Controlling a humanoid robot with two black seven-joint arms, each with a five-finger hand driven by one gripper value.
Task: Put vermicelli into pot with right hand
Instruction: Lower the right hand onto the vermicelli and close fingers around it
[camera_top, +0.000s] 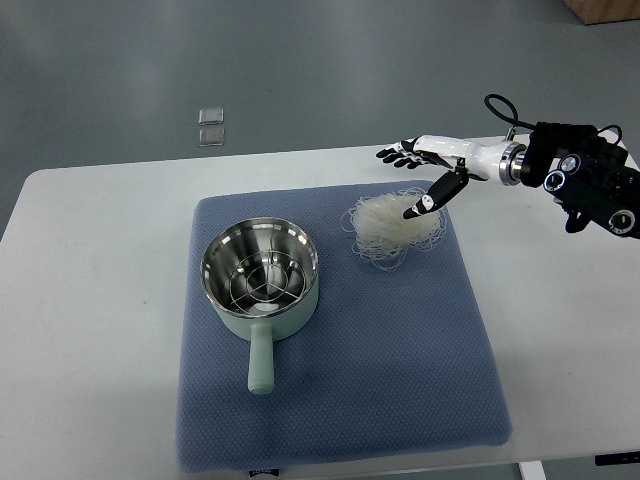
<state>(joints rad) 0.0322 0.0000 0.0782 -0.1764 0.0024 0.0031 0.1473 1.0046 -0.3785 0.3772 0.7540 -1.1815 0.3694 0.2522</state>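
Right hand (432, 172) spread above vermicelli (393, 229)

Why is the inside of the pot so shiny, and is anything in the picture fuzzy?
In the top view, the pot has a steel inside that mirrors the room light, so it gleams with pale glare. The vermicelli strands look a bit soft and merge into a white tangle. The right hand above them is fairly sharp, and it casts only a faint shadow on the blue mat.
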